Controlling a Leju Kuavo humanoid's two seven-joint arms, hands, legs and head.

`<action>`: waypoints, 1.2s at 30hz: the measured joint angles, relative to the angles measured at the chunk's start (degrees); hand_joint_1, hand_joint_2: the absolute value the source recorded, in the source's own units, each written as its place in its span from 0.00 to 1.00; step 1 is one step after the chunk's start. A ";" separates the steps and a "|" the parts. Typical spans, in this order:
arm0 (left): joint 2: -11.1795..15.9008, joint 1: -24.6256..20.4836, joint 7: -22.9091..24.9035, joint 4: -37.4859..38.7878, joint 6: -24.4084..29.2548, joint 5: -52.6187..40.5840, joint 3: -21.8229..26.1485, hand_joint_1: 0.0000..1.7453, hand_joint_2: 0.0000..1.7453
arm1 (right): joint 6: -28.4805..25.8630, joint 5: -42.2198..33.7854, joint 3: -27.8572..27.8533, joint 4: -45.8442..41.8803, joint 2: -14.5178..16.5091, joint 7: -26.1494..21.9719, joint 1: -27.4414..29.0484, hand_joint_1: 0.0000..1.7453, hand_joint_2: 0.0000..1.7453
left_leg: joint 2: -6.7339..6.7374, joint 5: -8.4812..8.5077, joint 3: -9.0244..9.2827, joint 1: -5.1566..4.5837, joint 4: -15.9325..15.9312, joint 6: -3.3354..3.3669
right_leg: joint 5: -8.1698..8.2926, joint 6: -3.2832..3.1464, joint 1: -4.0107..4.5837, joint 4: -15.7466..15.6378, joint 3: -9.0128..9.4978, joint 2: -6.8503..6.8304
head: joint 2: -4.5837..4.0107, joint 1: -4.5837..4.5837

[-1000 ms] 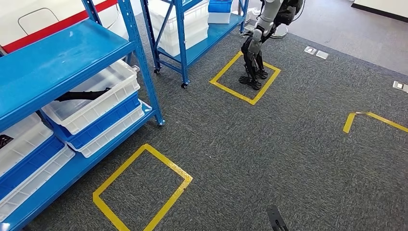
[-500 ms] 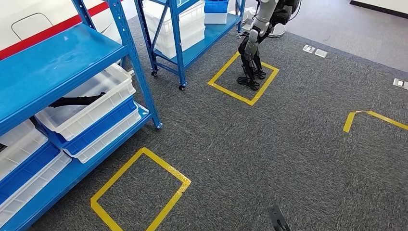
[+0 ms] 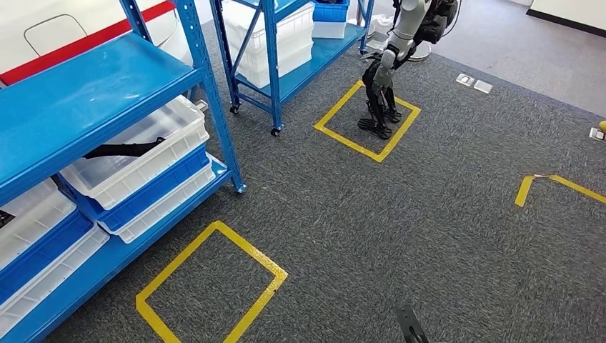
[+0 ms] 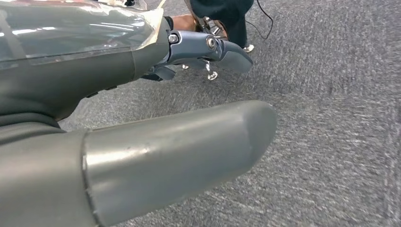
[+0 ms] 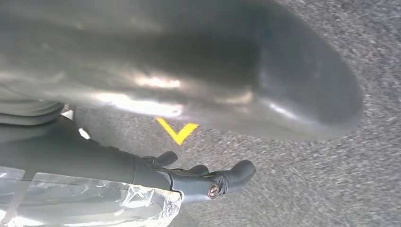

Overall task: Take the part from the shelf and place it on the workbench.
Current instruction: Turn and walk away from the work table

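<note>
Early stage by my read: nothing picked up yet, and the approach to the blue shelf, the grasp, the carry and the set-down are all left. The part, a long black piece, lies in the upper white bin on the shelf's lower tier, resting across the bin's inside, untouched. A yellow floor square is taped on the grey carpet just in front of the shelf; a second robot stands in another taped square beyond the shelf, near a further blue rack. Left hand hangs over carpet, fingers loosely extended, holding nothing. Right hand likewise released, fingers apart, nothing in it, over carpet with a yellow tape mark. Hard to make out: the part's exact shape, since the shelf deck and bin wall cover part of it; no workbench to place; the second robot's upper body is cut off.
</note>
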 joint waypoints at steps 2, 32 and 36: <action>0.01 -0.02 -0.02 0.03 -0.01 -0.09 -0.05 0.00 0.00 | 0.00 -0.07 -0.03 0.00 -0.01 -0.10 0.03 0.00 0.00 | -0.06 -0.47 0.26 -0.18 -0.08 -0.56 | 0.30 -1.15 0.29 -1.45 0.82 0.02 | 0.00 -0.02; 0.00 0.14 0.75 0.14 0.89 -1.22 -1.04 0.00 0.00 | -0.03 1.75 -1.20 0.08 0.07 0.24 1.37 0.00 0.00 | -1.50 -1.98 2.07 0.05 -0.13 -0.36 | 0.92 -0.75 0.27 -0.71 -1.26 1.36 | -0.01 0.12; -0.01 0.19 1.06 0.16 1.14 -1.25 -1.11 0.00 0.00 | 0.02 2.08 -1.23 0.07 0.28 0.52 1.23 0.00 0.00 | -0.87 -3.41 1.35 0.07 2.08 -1.43 | 1.11 -2.31 -0.25 -1.06 -0.13 0.47 | -0.01 -0.01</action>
